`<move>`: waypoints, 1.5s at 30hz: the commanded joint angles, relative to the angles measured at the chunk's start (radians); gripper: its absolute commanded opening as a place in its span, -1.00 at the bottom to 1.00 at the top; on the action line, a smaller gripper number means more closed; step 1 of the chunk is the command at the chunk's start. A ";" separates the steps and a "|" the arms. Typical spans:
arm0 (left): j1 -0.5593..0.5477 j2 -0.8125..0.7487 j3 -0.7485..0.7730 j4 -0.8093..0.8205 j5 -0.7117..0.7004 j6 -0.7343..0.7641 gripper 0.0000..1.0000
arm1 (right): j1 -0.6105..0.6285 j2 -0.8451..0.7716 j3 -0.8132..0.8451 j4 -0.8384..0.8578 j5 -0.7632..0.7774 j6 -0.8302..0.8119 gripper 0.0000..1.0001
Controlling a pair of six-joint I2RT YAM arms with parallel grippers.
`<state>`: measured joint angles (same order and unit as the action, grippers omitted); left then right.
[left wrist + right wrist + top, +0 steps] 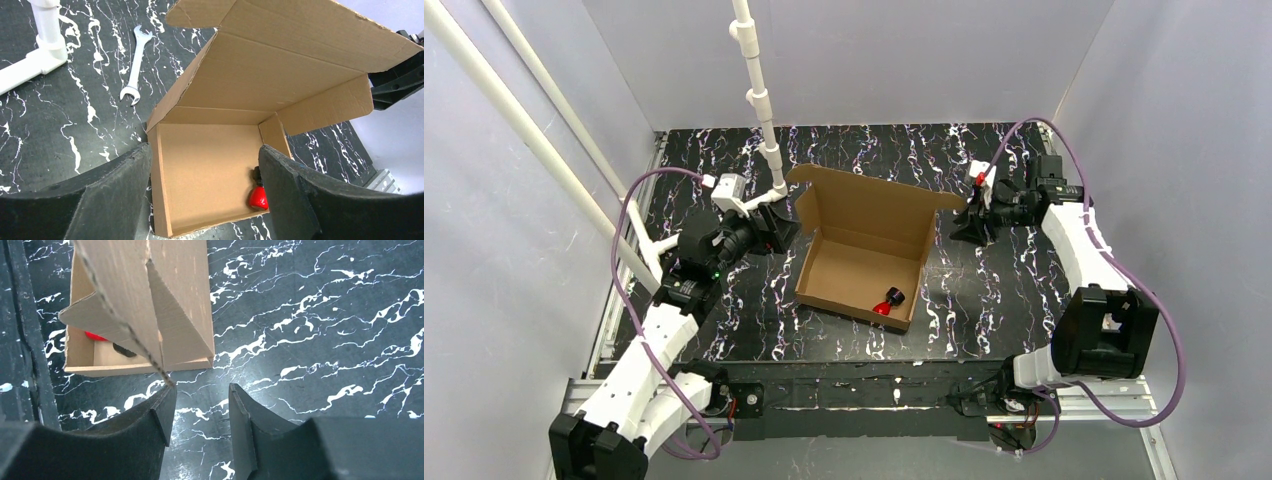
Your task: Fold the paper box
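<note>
While paper box (852,268) sits, lid (874,205) gapes.

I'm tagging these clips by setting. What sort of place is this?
Probably a robotics lab test cell: plain pale walls box in a black marbled table, a left arm and a right arm are bolted at its near edge, and a white pipe frame stands at the back.

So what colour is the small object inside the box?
The small object is red with black, clearest from top external.
</note>
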<state>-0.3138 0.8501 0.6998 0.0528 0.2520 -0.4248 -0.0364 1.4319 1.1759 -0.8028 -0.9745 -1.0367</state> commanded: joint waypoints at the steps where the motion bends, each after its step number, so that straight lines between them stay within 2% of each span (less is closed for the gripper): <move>1: 0.007 0.013 0.005 0.062 0.009 0.045 0.50 | -0.021 -0.077 -0.034 0.089 -0.029 0.107 0.03; 3: 0.008 0.017 0.001 0.080 0.028 0.072 0.50 | -0.044 -0.109 -0.048 0.107 -0.021 0.129 0.04; 5: 0.007 -0.020 -0.029 0.087 0.024 0.093 0.51 | -0.129 -0.188 -0.051 0.005 0.038 0.069 0.15; 8: 0.007 -0.057 -0.031 0.073 0.008 0.027 0.58 | -0.172 -0.210 0.020 -0.146 0.048 0.005 0.16; 10: 0.008 -0.073 -0.015 0.004 -0.027 -0.026 0.94 | -0.175 -0.236 0.056 -0.187 0.072 0.002 0.21; 11: 0.009 -0.072 0.022 -0.107 -0.086 -0.065 0.97 | -0.175 -0.247 0.104 -0.222 0.089 -0.002 0.29; 12: 0.009 -0.075 0.041 -0.144 -0.076 -0.065 0.97 | -0.175 -0.243 0.141 -0.256 0.091 -0.013 0.41; 14: 0.011 -0.080 0.080 -0.190 0.002 -0.043 0.97 | -0.175 -0.220 0.252 -0.331 0.048 -0.006 0.96; 15: 0.010 -0.061 0.115 -0.237 0.006 -0.030 0.97 | -0.175 -0.214 0.281 -0.339 0.005 0.016 0.97; 17: 0.011 -0.014 0.196 -0.345 -0.012 0.007 0.97 | -0.150 -0.199 0.328 -0.284 -0.075 0.114 0.97; 21: 0.010 0.041 0.252 -0.378 -0.032 0.052 0.94 | -0.040 -0.142 0.420 -0.208 -0.002 0.242 0.96; 28: 0.009 0.157 0.321 -0.370 -0.060 0.078 0.57 | 0.162 -0.024 0.576 -0.190 0.107 0.326 0.89; 34: -0.002 0.235 0.324 -0.295 -0.057 0.041 0.47 | 0.329 0.053 0.606 -0.173 0.229 0.348 0.75; 40: -0.014 0.275 0.290 -0.210 -0.084 0.000 0.36 | 0.404 0.093 0.620 -0.165 0.301 0.345 0.56; 45: -0.018 0.319 0.278 -0.136 -0.076 -0.035 0.17 | 0.451 0.102 0.614 -0.146 0.355 0.354 0.39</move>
<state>-0.3248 1.1496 0.9867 -0.1646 0.1894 -0.4290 0.3832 1.5406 1.7451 -0.9874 -0.6754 -0.7052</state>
